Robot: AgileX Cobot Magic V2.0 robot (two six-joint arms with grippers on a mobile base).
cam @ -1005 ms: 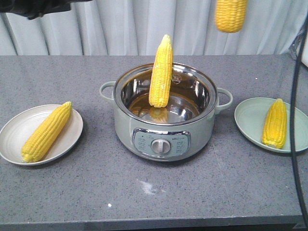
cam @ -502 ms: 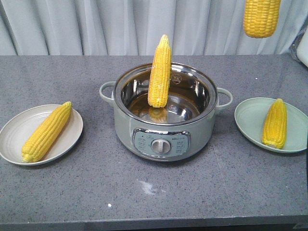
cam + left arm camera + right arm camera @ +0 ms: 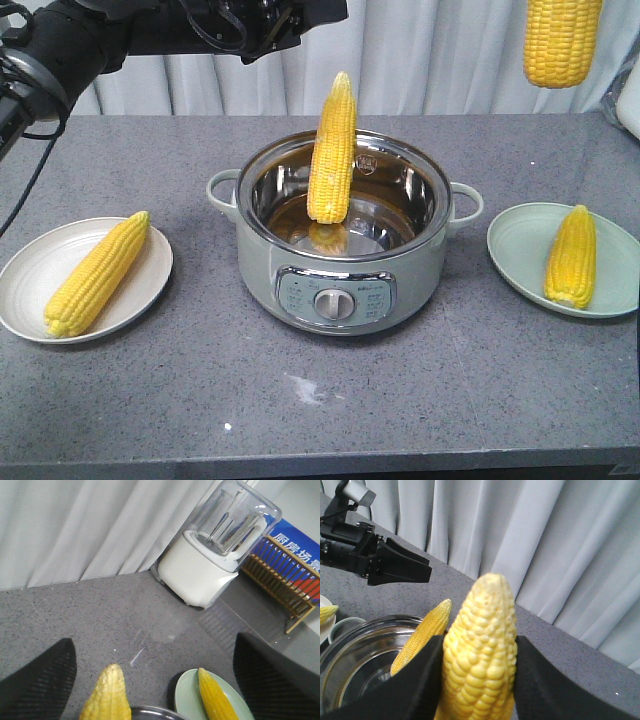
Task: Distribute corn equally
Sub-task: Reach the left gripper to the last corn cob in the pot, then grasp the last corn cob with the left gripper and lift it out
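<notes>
High right of the electric pot (image 3: pixel 410 255): right gripper (image 3: pixel 479 670), clamped on one corn cob (image 3: pixel 563 40).
Above the pot's rear left: left gripper (image 3: pixel 152 645), jaws apart, empty.
Inside the pot: second cob (image 3: pixel 333 150), upright, leaning on the rear rim.
Left of the pot: third cob (image 3: pixel 95 275) on white plate (image 3: pixel 30 290).
Right of the pot: fourth cob (image 3: pixel 572 255) on green plate (image 3: pixel 515 250).
Hazards, as judged: a release from this height could bounce the cob off the green plate, and a nudge could topple the leaning cob.
</notes>
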